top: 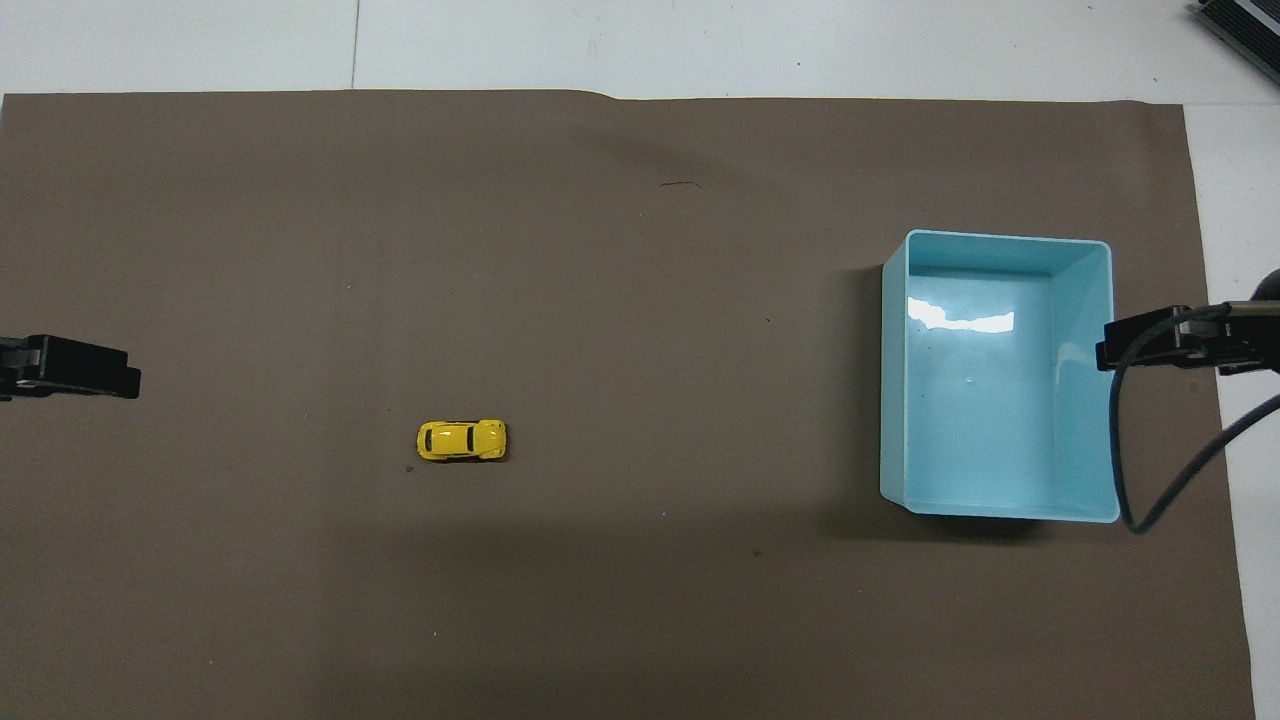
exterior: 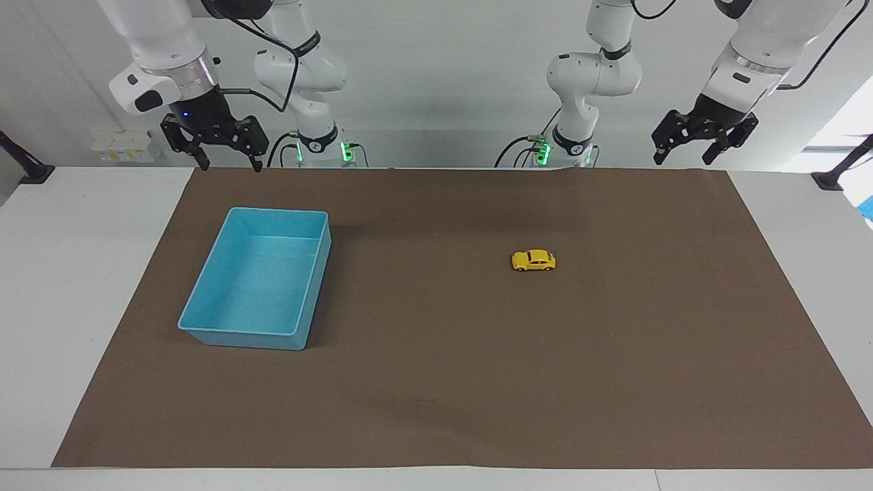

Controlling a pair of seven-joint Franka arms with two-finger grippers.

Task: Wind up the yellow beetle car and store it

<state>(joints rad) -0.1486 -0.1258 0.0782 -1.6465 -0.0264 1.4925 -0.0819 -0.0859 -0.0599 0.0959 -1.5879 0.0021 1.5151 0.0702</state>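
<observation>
The yellow beetle car [exterior: 533, 260] stands on its wheels on the brown mat, toward the left arm's end of the table; it also shows in the overhead view [top: 461, 440]. The empty blue bin [exterior: 276, 211] sits toward the right arm's end and shows in the overhead view [top: 1000, 237] too. My left gripper [exterior: 682, 161] is open and empty, raised over the mat's left end in the overhead view, well apart from the car. My right gripper [exterior: 230, 165] is open and empty, raised over the opposite end by the bin. Both arms wait.
The brown mat [exterior: 436, 382] covers most of the white table [exterior: 82, 286]. A black cable [top: 1150, 470] hangs from the right arm over the bin's outer side.
</observation>
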